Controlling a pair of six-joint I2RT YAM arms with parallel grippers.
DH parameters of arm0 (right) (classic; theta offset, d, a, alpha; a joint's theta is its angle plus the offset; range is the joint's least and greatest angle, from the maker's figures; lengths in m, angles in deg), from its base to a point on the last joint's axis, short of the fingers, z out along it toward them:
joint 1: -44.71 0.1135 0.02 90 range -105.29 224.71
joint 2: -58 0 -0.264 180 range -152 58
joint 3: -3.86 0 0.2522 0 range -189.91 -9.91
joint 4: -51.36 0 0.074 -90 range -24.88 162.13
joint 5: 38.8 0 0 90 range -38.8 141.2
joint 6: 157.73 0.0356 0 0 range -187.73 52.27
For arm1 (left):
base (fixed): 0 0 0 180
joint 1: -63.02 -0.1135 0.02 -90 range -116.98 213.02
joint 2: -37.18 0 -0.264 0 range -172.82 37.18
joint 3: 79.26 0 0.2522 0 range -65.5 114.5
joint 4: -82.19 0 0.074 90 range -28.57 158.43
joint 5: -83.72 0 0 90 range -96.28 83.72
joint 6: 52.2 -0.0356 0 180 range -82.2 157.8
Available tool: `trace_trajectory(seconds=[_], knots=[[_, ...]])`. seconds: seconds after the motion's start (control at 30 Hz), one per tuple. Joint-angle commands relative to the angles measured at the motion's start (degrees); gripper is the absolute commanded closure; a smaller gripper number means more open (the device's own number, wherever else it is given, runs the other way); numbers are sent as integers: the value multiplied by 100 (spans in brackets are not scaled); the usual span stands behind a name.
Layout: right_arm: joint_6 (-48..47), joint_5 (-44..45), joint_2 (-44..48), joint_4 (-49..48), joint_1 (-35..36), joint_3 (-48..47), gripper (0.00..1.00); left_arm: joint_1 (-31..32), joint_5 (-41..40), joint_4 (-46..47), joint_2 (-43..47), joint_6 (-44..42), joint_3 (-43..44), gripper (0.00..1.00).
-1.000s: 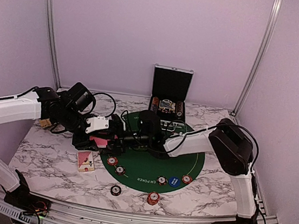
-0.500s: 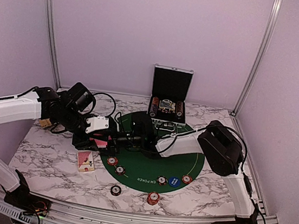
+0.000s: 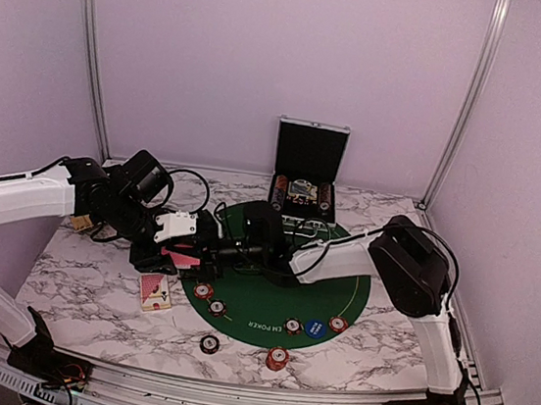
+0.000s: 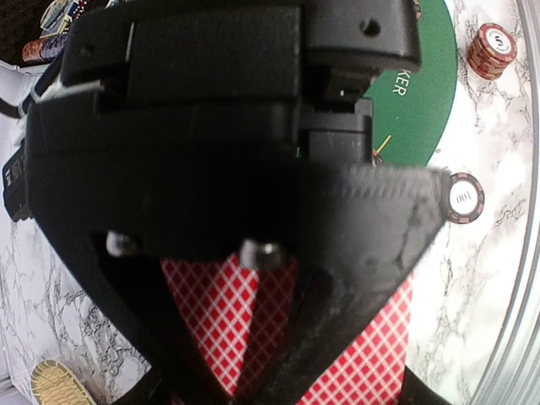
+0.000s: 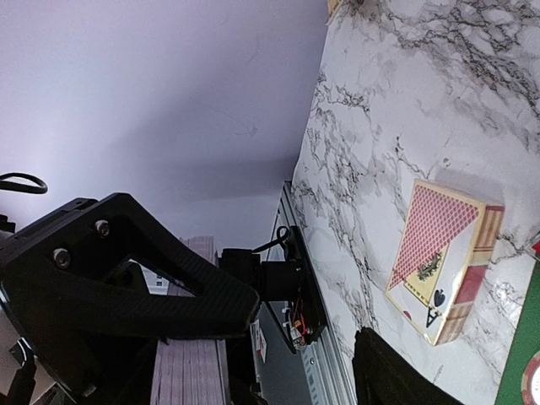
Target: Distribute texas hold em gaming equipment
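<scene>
On the table (image 3: 92, 289) the mat (image 3: 339, 290) lies mid-way, with the case (image 3: 308, 173) behind it at the back edge. Card box (image 3: 155, 291) just left of the mat. Row of chips (image 3: 293, 326) along the mat's near rim; two chips (image 3: 277, 357) off it, by the front edge.

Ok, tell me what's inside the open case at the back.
Inside the case: a row of chips along each side, and something pale between them, too small to identify. Whatever lies beneath is hidden.
</scene>
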Motion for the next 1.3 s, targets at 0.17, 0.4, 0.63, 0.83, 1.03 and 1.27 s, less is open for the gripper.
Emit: trace_trajectory(seconds=[0.17,0.4,0.63,0.83,1.03,1.27], knots=[[-195,101,629,54,-198,570,35,-22,17,-5,69,37,208,100],[-167,96,922,-9,-273,748,44,-25,-20,-7,66,17,191,100],[-360,107,1248,360,-314,803,51,-22,-36,-5,106,-2,114,100],[-453,33,1356,544,-355,873,63,-24,-31,-2,117,11,103,100],[-494,-31,1452,605,-392,1013,69,-22,-48,-5,115,7,111,100],[-615,-67,1626,709,-489,1128,79,-22,-35,-4,106,29,112,100]])
